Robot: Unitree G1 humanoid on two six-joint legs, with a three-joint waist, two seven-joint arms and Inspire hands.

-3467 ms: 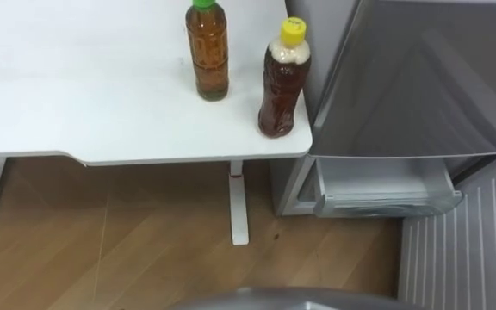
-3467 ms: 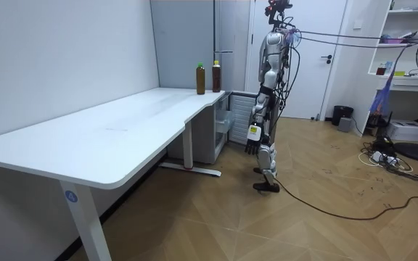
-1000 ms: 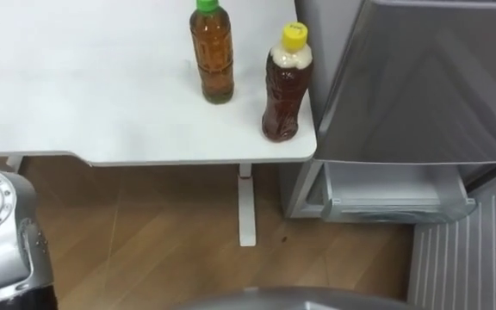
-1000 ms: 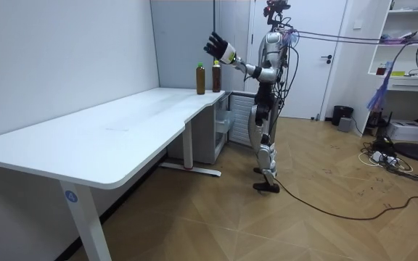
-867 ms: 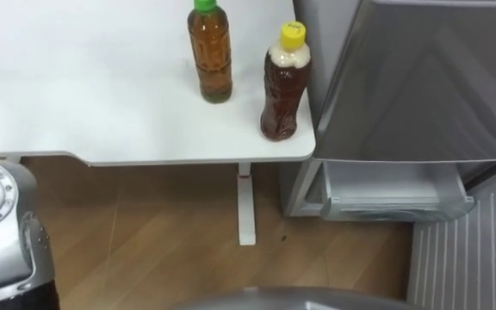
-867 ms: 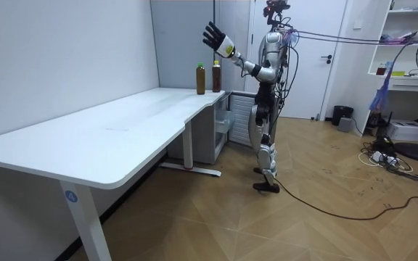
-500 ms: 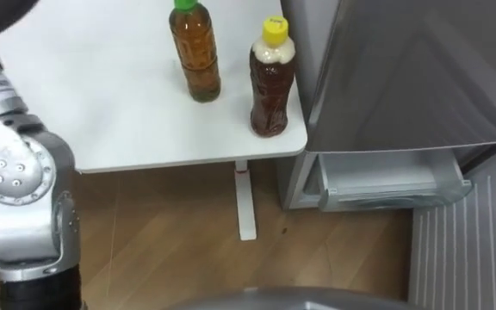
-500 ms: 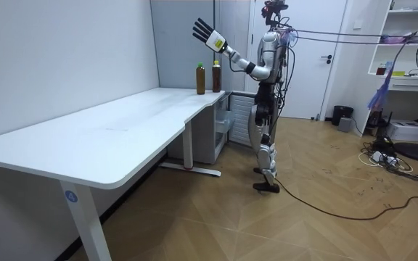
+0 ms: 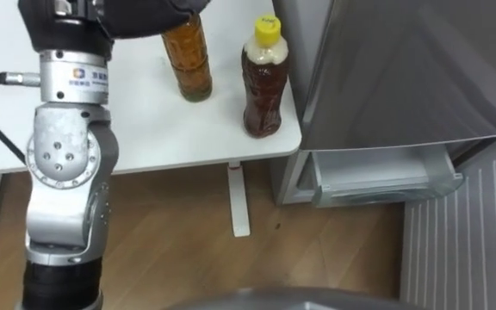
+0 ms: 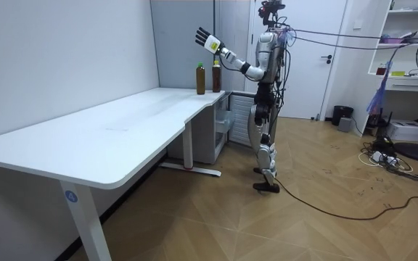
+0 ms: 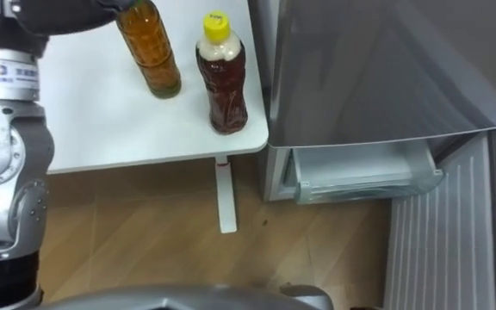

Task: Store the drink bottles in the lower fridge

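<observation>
L hand [image 10: 204, 38]: raised over the tabletop's [image 9: 136, 129] back R corner, fingers straight & spread, holding nothing. In the eye views it covers the top of the amber bottle [image 9: 188, 65]; can't tell if they touch.
Drinks: 2 bottles, both upright near the tabletop's front R corner, apart from each other.
Drink 1: amber bottle, farther back & left of the pair, well in from the R edge.
Drink 2: yellow-cap bottle [image 9: 263, 82], dark drink, close to the R edge, a little back from the front edge.
Cooler: 1 grey fridge [image 9: 403, 77], just beside the tabletop's R edge.
Low part: lower fridge [image 9: 360, 164] open; 1 pale bin [image 9: 386, 176] juts out under the grey front, w/ a ribbed panel [image 9: 468, 250] on its R.
Support: 1 white table leg [image 9: 238, 198], under the front R corner.
Free room: open wood floor [image 9: 170, 232] before the front edge & before the bin; wide tabletop left of the bottles.
Robot: stands upright by the tabletop's R end, at the fridge.
</observation>
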